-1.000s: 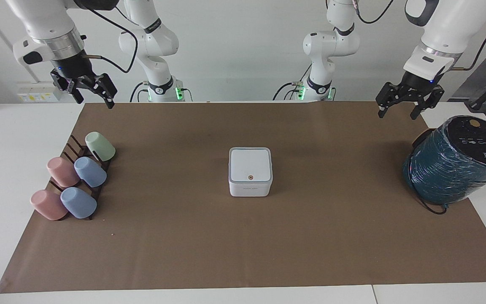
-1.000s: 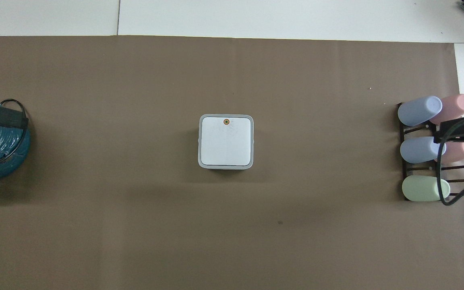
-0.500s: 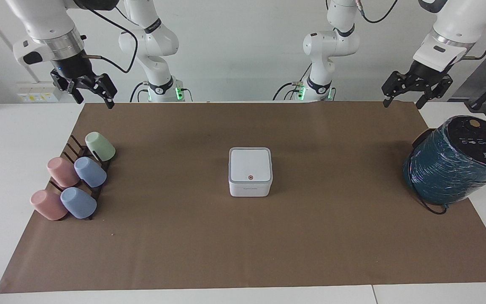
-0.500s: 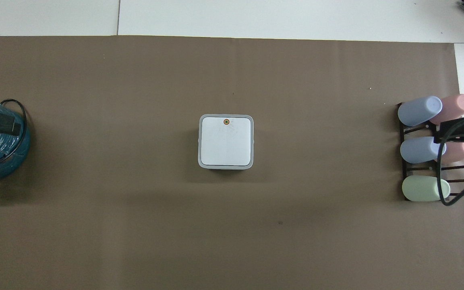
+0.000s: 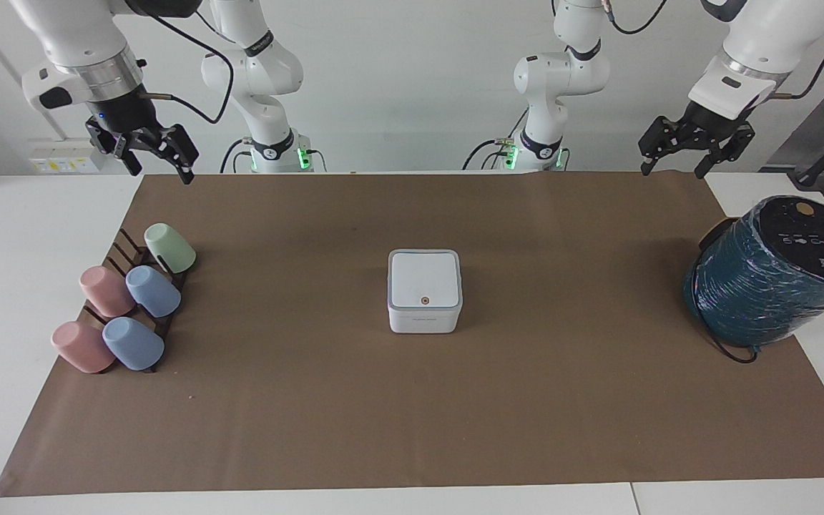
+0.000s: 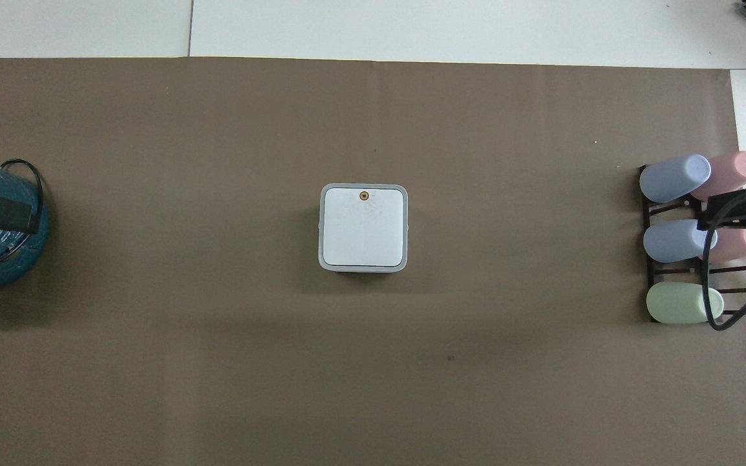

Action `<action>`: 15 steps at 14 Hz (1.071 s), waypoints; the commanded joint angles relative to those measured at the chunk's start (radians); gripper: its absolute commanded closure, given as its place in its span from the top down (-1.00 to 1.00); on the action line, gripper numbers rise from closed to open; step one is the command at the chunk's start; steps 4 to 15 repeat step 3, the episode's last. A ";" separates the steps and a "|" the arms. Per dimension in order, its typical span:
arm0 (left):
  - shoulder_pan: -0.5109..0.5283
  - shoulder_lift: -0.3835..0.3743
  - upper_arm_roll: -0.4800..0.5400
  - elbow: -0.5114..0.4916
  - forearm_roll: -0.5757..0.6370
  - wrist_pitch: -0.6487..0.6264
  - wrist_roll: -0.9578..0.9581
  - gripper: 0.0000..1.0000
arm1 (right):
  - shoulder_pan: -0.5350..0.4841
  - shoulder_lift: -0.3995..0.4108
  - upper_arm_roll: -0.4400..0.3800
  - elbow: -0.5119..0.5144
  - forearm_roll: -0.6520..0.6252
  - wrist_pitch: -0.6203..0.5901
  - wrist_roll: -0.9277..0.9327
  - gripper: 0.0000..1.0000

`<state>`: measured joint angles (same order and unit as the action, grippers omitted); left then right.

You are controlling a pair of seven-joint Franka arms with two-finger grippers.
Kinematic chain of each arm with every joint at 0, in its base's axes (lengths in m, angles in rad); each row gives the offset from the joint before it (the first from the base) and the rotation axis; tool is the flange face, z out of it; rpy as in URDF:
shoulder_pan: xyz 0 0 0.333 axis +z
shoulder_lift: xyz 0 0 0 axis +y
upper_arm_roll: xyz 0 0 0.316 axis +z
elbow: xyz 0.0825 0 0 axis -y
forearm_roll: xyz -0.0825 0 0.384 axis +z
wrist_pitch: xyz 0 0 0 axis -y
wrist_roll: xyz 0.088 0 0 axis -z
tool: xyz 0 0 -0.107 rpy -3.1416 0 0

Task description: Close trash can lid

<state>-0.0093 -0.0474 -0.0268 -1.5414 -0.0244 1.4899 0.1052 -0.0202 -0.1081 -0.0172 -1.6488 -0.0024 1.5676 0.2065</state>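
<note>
The trash can point(image 5: 423, 321) is a small white square box in the middle of the brown mat. Its lid point(image 5: 425, 279) lies flat and shut on top, with the orange-ringed button toward the side farther from the robots; it also shows in the overhead view point(image 6: 363, 226). My left gripper point(image 5: 672, 169) hangs open and empty high over the teal spool at the left arm's end. My right gripper point(image 5: 160, 170) hangs open and empty high over the cup rack at the right arm's end. Both are far from the can.
A big teal wrapped spool point(image 5: 773, 275) lies at the left arm's end of the mat. A dark rack point(image 5: 133, 265) with several pastel cups point(image 5: 153, 291) stands at the right arm's end. White table point(image 5: 26, 236) surrounds the brown mat point(image 5: 455, 415).
My left gripper has risen and drifted toward the robots' edge of the mat. The right arm, the can and the lid have not moved.
</note>
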 commanded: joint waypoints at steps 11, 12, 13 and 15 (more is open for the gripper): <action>0.008 -0.028 -0.007 -0.032 -0.008 0.029 0.013 1.00 | -0.014 -0.019 0.008 -0.016 0.021 -0.009 -0.018 1.00; 0.008 -0.028 -0.007 -0.032 -0.008 0.029 0.013 1.00 | -0.014 -0.019 0.008 -0.016 0.021 -0.009 -0.018 1.00; 0.008 -0.028 -0.007 -0.032 -0.008 0.029 0.013 1.00 | -0.014 -0.019 0.008 -0.016 0.021 -0.009 -0.018 1.00; 0.008 -0.028 -0.007 -0.032 -0.008 0.029 0.013 1.00 | -0.014 -0.019 0.008 -0.016 0.021 -0.009 -0.018 1.00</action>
